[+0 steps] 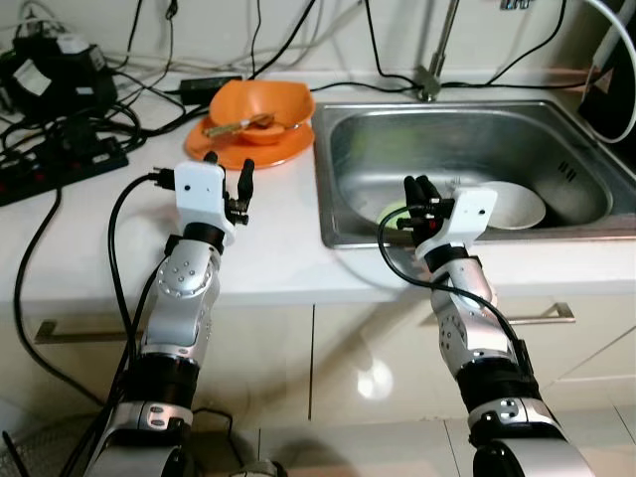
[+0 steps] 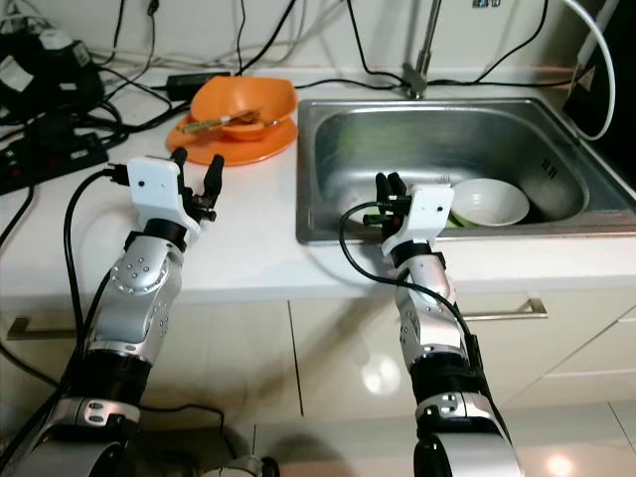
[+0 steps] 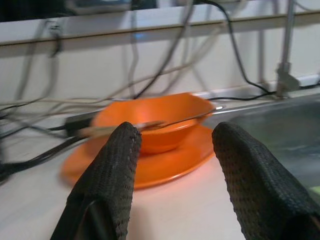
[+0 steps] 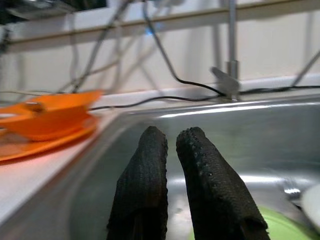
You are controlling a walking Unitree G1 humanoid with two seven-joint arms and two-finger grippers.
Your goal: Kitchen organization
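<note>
1 orange bowl (image 1: pixel 263 102) on 1 orange plate (image 1: pixel 260 147), counter (image 1: pixel 278 238) at 11 o'clock, 1 utensil (image 1: pixel 248 123) across bowl. L gripper (image 1: pixel 228 177) spread wide, empty, just short of plate. R gripper (image 1: pixel 416 189) pinched nearly closed, empty, over sink (image 1: pixel 452 149) front edge. In sink at 2 o'clock: 1 white bowl (image 1: pixel 517 207), 1 green item (image 1: pixel 393 212).

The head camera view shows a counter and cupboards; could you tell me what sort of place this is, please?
Most likely a home kitchen: a stainless steel sink with a tap is set into a white counter, and an orange bowl sits on an orange plate beside it.
</note>
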